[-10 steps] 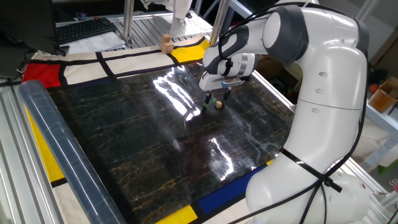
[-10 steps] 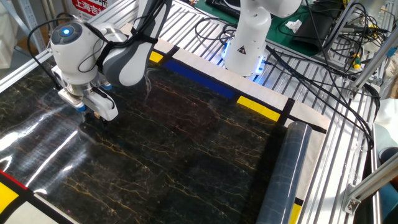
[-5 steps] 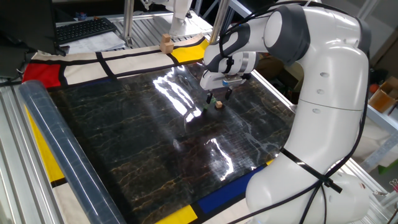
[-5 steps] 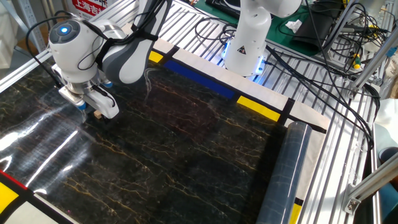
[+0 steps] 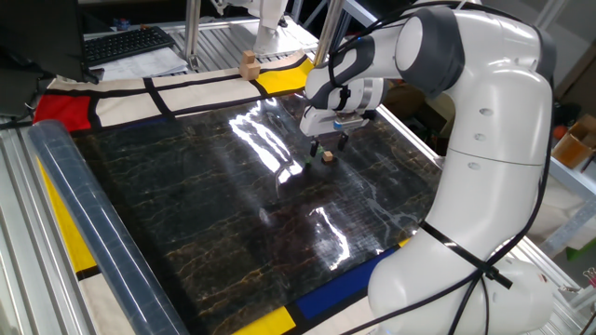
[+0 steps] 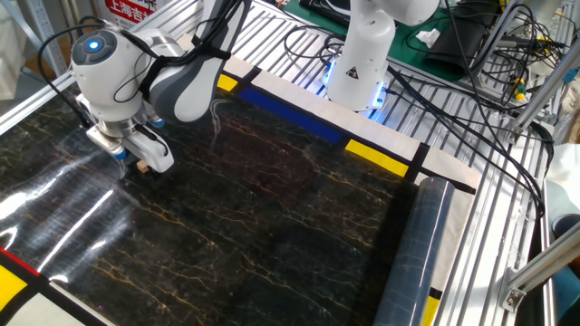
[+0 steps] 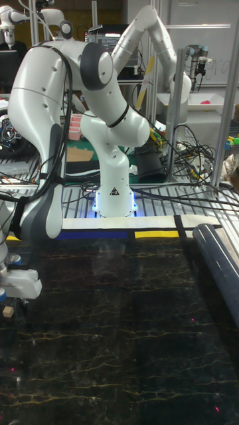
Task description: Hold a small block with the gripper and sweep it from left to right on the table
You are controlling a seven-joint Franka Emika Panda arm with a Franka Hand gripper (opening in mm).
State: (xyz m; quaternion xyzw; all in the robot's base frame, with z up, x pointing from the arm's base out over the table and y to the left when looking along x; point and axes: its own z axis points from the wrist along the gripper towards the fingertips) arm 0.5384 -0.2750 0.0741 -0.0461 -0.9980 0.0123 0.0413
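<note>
The small block (image 5: 328, 156) is a tiny tan cube lying on the glossy black table (image 5: 205, 214), near its far right side. My gripper (image 5: 328, 146) hangs straight over it with its dark fingers (image 5: 316, 147) spread wider than the cube, so it looks open. From the other side the small block (image 6: 142, 166) peeks out under the white gripper body, on the table (image 6: 254, 226). In the tall view the small block (image 7: 8, 311) sits at the left edge, just under the gripper (image 7: 5, 300).
A larger tan wooden block (image 5: 249, 63) stands on the white border at the back. A long grey roll (image 5: 88, 237) lies along one table edge, also seen as the roll (image 6: 412, 249). A second robot's base (image 6: 358, 59) and cables stand beyond the blue and yellow border.
The gripper has shifted slightly away, uncovering the small block in the other fixed view. The block itself has stayed in place.
</note>
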